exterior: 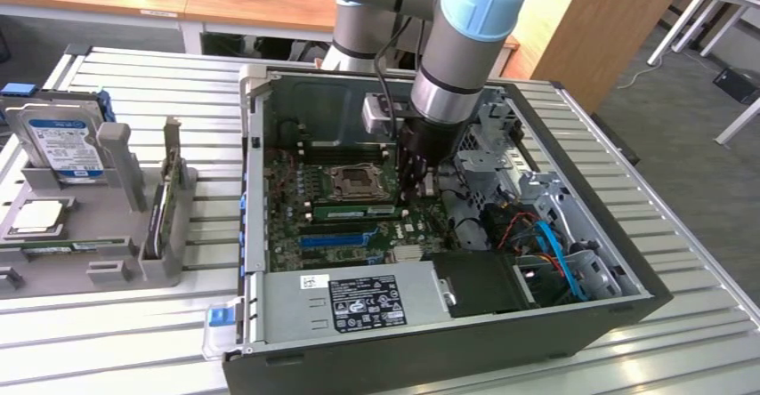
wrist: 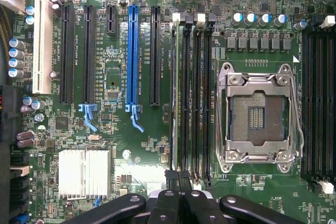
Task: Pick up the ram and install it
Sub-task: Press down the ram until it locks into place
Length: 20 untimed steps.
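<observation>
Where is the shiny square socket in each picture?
Exterior view: the socket sits mid-board inside the case.
Wrist view: the socket lies between two groups of black memory slots.
Shared landmark: the blue slot; in the wrist view the blue slot stands beyond one group of memory slots.

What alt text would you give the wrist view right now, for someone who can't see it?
Shut gripper hovers over a green motherboard, at the end of the memory slots beside the open CPU socket. Black expansion slots and one blue slot run parallel, with a silver heatsink near the gripper.
</observation>
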Tool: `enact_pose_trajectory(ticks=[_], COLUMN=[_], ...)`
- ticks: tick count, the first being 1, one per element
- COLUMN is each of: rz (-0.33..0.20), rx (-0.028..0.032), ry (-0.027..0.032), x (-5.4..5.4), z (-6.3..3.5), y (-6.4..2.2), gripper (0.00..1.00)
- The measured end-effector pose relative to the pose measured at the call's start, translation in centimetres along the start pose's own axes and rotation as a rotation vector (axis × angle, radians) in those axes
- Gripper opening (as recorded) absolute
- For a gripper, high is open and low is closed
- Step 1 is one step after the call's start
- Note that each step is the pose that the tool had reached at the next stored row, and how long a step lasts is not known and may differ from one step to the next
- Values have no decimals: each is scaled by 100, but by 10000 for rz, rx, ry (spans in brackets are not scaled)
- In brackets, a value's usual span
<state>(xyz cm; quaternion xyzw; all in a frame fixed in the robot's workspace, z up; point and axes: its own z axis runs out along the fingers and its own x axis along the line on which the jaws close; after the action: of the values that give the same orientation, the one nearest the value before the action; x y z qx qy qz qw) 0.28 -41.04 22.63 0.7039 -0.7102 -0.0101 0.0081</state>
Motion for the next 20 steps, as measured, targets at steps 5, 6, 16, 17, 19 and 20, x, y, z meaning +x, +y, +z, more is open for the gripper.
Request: enact_pose_trajectory(ticks=[5, 6, 16, 17, 19, 20], rz=[-1, 0, -1, 0, -1, -1], rx=[6, 6, 19, 23, 24, 25], ry=[1, 2, -1, 0, 2, 0], x=[0, 0, 0, 0, 0, 0], z=[12, 12, 25, 26, 27, 27], y=[0, 0, -1, -1, -1, -1], gripper=[11, 11, 11, 11, 11, 11])
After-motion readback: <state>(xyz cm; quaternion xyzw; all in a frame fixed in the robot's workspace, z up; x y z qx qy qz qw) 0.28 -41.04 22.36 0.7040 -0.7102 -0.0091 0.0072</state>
